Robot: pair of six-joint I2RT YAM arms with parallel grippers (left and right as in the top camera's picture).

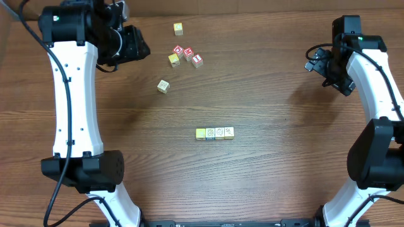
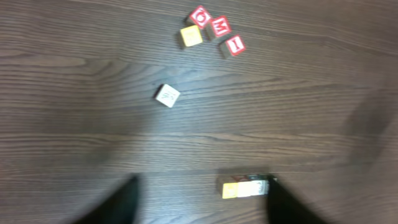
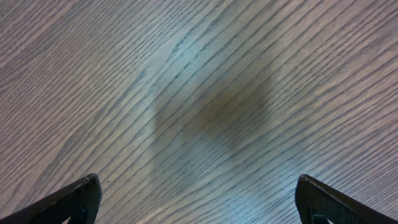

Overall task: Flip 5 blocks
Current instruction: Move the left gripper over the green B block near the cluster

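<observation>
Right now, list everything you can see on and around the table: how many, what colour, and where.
Row of blocks: four, yellow at its left end, the rest pale-topped, side by side at the table's centre.
Lone block: one, cream, between the row and the red cluster, apart from both.
Red blocks: three, red faces with white letters, clustered far side, left of centre.
Yellow block: one, yellow, at the cluster's left edge.
Far block: one, yellowish, alone beyond the cluster.
Table: one, dark brown wood.
Left tool: one, black, open, empty, far left.
Right tool: one, black, open, empty, far right.
</observation>
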